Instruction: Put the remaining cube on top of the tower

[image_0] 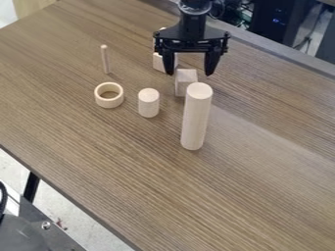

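Upper centre, the gripper [189, 73] hangs wide (like pincers, really) near a block [186, 87]; a tall cylinder [196, 117] stands mid-frame.

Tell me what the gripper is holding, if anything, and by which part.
Nothing is held: the gripper is open, its fingers set wide apart.

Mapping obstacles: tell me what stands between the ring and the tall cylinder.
The short cylinder stands between the ring and tall cylinder in the camera view.
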### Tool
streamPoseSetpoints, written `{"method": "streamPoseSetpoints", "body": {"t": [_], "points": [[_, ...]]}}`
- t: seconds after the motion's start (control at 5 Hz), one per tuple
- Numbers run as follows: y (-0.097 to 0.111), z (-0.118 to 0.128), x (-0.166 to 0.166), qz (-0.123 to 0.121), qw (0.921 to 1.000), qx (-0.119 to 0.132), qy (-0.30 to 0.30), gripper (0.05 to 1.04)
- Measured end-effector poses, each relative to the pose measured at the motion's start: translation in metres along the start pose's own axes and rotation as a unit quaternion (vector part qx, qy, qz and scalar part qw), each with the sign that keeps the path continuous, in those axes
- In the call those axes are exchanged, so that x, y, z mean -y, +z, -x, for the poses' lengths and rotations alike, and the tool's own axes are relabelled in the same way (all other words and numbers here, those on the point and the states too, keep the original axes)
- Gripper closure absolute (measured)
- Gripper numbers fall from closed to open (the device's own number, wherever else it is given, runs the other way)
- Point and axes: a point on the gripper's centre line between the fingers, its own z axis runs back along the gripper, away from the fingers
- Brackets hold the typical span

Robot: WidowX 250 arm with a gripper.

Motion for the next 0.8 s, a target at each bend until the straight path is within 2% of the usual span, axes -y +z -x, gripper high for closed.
{"method": "streamPoseSetpoints", "body": {"t": [0.4,0.6,0.8], "points": [[-0.014,0.004,0.0,-0.005,0.9999,-0.016,-0.003,0.084],[-0.022,0.007,-0.001,-0.007,0.9996,-0.026,-0.008,0.118],[-0.023,0.007,-0.003,-0.003,0.9995,-0.029,-0.009,0.416]]}}
